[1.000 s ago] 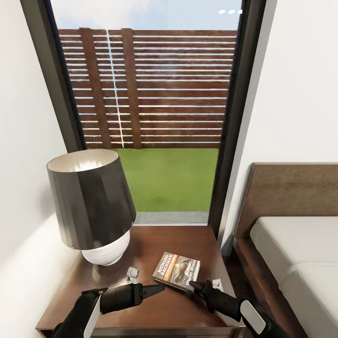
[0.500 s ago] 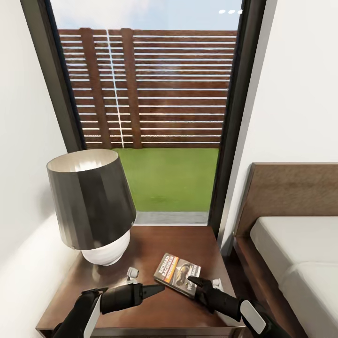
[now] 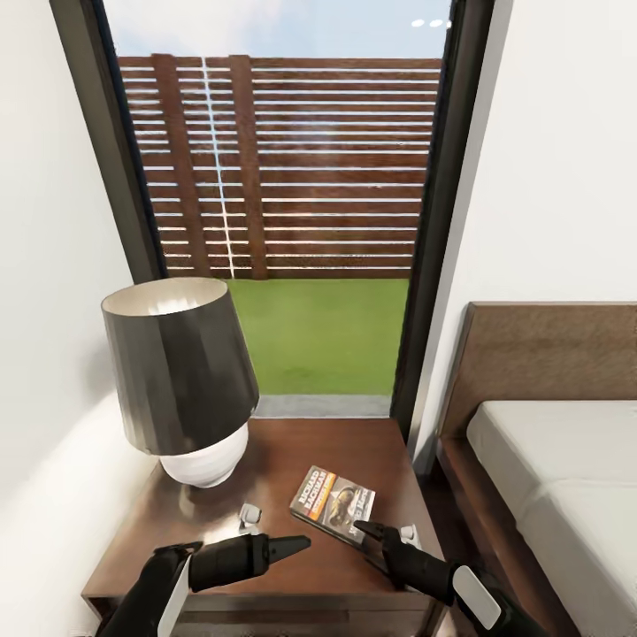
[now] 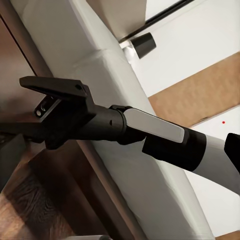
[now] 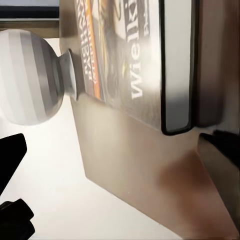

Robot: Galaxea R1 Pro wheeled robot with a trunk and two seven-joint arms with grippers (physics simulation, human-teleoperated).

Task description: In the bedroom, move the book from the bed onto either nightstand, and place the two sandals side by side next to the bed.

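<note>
The book (image 3: 333,502) lies flat on the nightstand (image 3: 292,584), just ahead of the right gripper (image 3: 364,533), whose fingers are open and empty.

1. The bed (image 3: 566,478) is cut off by the head view's right and bottom edges.
2. The book (image 5: 135,60) runs off the right wrist view's top edge; its lettering is blurred.
3. The lamp (image 5: 30,75) is cut by that view's left edge.

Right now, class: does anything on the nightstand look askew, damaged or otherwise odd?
Only mildly: the book lies flat on the nightstand but turned at an angle to its edges, near the front right corner. The lamp stands upright. Nothing looks spilled or damaged.
</note>
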